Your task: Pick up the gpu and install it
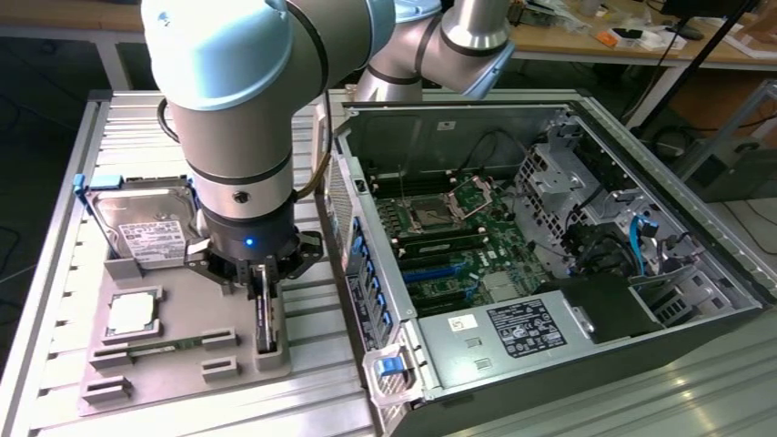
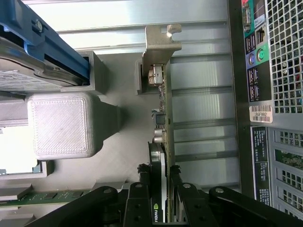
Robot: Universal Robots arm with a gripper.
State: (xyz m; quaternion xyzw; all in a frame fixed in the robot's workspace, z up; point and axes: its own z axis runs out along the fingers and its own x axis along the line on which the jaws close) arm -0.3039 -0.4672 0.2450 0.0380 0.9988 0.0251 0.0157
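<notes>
A: Pincer [image 1: 260, 273], state?

B: Pinching the gpu [image 1: 265, 320]. In the wrist view one finger [image 2: 143, 191] lies against each flat face at the fan end, with the card between them. The jaws are drawn partway in, onto the card.

A: And the card itself?

B: It stands on edge in its slot on the grey fixture tray [image 1: 195, 323], on the exterior view's left of the computer case [image 1: 425, 137]. As I judge it, it is not yet lifted; the lower edge looks seated in the slot block.

A: Why stored on edge?

B: My reading is that upright offers both faces to a grip from above. It also matches how the card would go down into a board slot. The silver bracket [image 2: 158, 45] is at the far end, just beside a grey support.

A: What else is on the tray?

B: A hard drive [image 1: 148, 228] leans in its own cradle. A processor chip [image 1: 131, 312] lies flat in a recess. A memory stick [image 1: 164, 348] stands on its long edge between clips. Each has its own place, apart from the others.

A: And the case?

B: It lies on its side with the panel off and the motherboard [image 1: 468, 246] facing up. The card is not in it. Tray and case both rest on the ribbed metal surface [image 1: 134, 118].
</notes>
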